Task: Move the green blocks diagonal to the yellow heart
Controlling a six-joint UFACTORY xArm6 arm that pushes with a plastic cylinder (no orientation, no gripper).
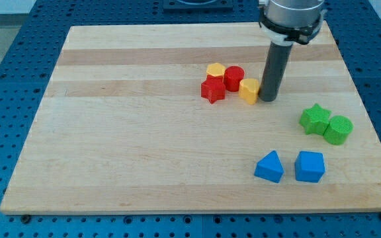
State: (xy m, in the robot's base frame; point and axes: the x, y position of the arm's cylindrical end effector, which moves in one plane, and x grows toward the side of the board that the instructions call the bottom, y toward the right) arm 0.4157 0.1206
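Observation:
A green star (315, 119) and a green cylinder (338, 129) sit touching at the view's right. A yellow heart (248, 90) lies near the board's middle top, next to a red cylinder (233, 78), a red star (212, 89) and a yellow hexagon (215, 70). My tip (268, 98) rests on the board just right of the yellow heart, touching or almost touching it, up and to the left of the green blocks.
A blue triangle (270, 166) and a blue cube (309, 166) lie at the view's bottom right, below the green blocks. The wooden board (124, 132) ends close to the right of the green cylinder.

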